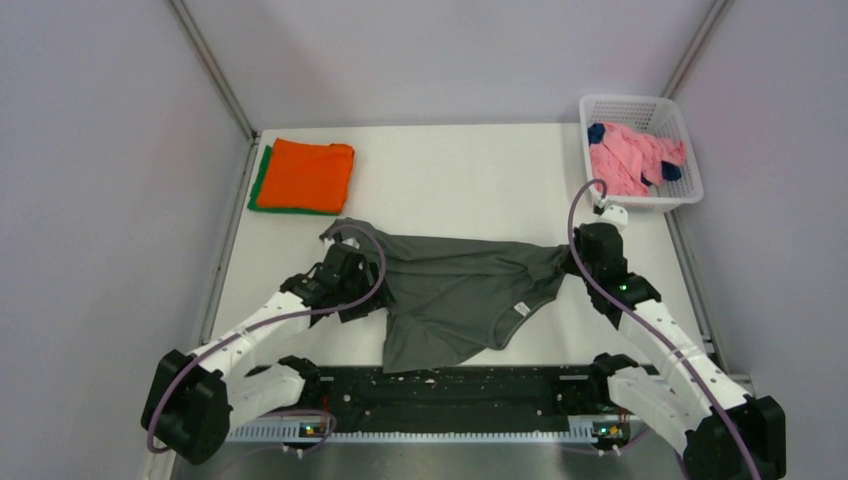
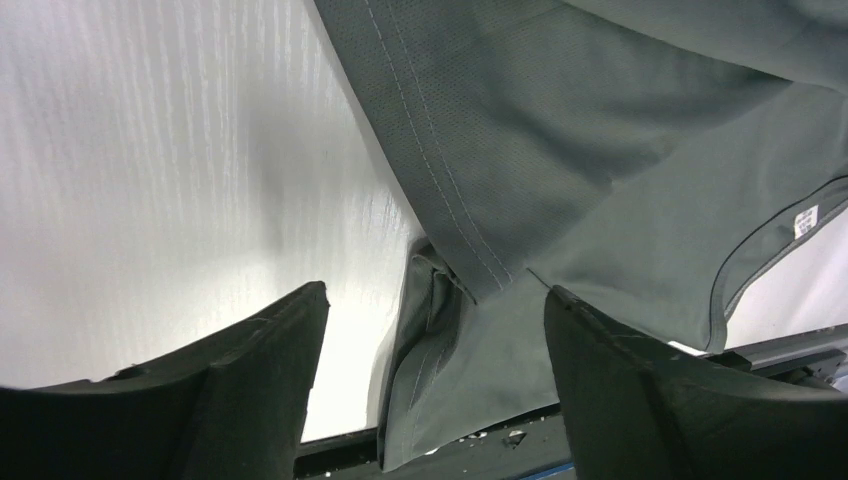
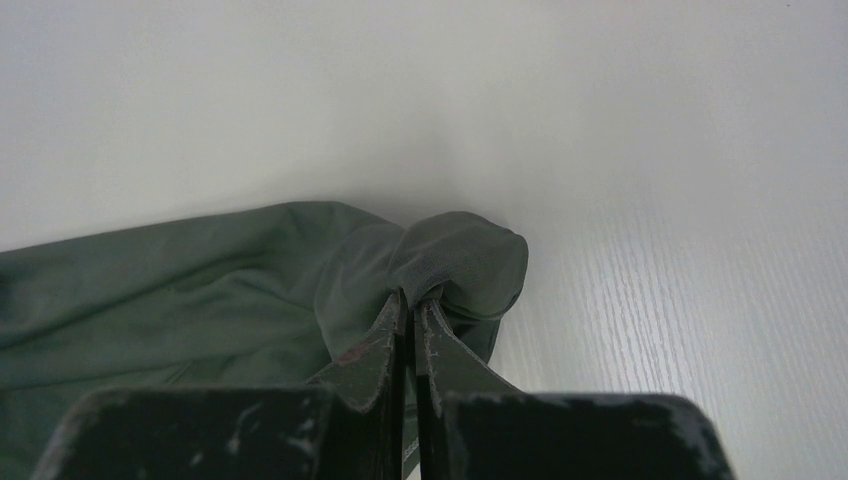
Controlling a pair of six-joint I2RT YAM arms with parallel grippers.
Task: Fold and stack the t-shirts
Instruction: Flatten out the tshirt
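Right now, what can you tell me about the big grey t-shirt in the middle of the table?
The grey t-shirt is soft, thin olive-grey cloth with stitched hems and a small white label at the neck. It lies rumpled and unfolded across the middle of the white table. The right gripper is shut on its right end. The left gripper stands open over its left side, not gripping.
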